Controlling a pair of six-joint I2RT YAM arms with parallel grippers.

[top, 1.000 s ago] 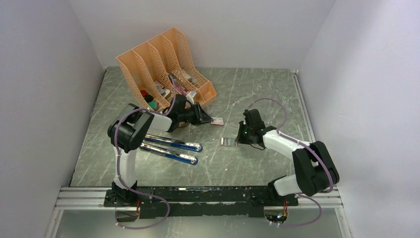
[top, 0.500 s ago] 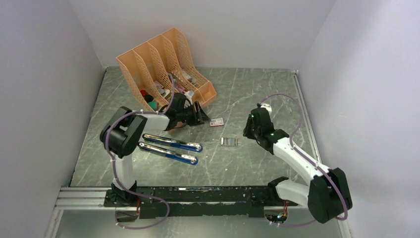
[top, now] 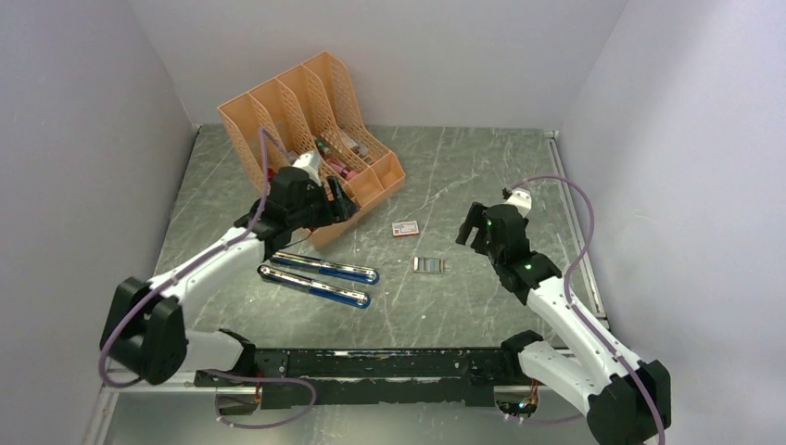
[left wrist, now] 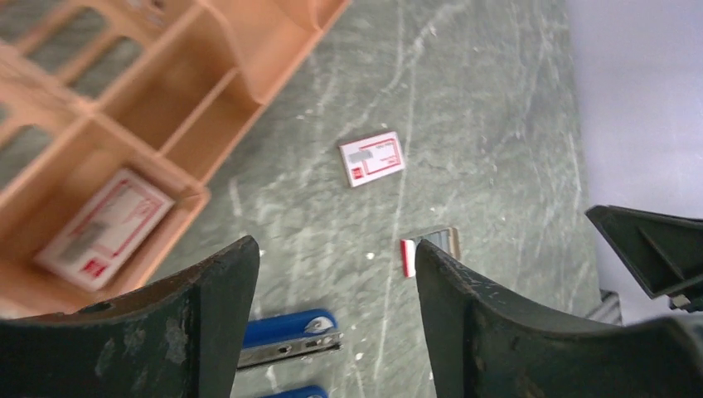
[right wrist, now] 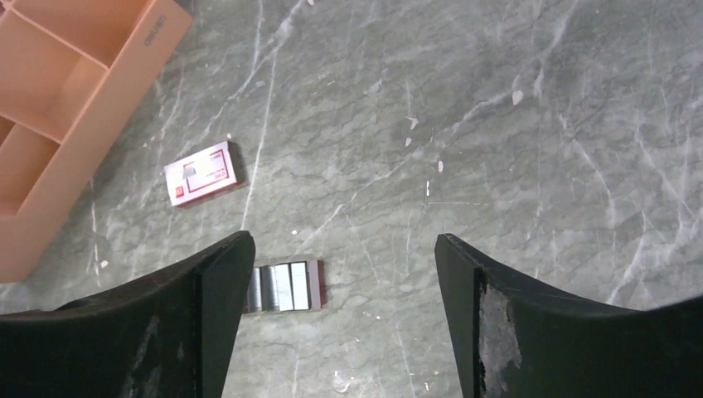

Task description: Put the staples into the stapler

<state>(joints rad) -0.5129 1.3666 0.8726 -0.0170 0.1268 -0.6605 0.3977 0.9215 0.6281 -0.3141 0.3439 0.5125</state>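
**Staple pickup: approach and grasp**

Staples (right wrist: pixel 283 286) lie flat on the table (top: pixel 482 167), between the two arms and well apart from the stapler (top: pixel 324 267). The stapler lies swung open on the table as two blue-and-chrome bars, nearer the left arm. A small white-and-red box (top: pixel 405 228) lies just behind the staples, near the orange organiser (top: pixel 278 102).

Left fingers (left wrist: pixel 207 315) are spread wide and hold nothing; they hang above the table by the organiser's front corner. Right fingers (right wrist: pixel 497 315) are likewise spread wide and empty, raised above the table. In the right wrist view the staples sit low and to the left, partly behind one finger, so the block is not yet centred in the gap.

Both hands are rising and drawing back; for a pickup of the staples, the right arm is the better placed.

1. Shift the right fingers sideways until the block lies midway between them.
2. Turn the wrist so both fingers meet the long sides squarely.
3. Descend until the tips almost meet the table; the block is thin and gives little height to grip.
4. Close slowly. The block appears to be several strips side by side, so an uneven squeeze may split or tilt them.
5. Lift straight up, clear of the box.

Which stapler bar carries the channel cannot be told from these views.
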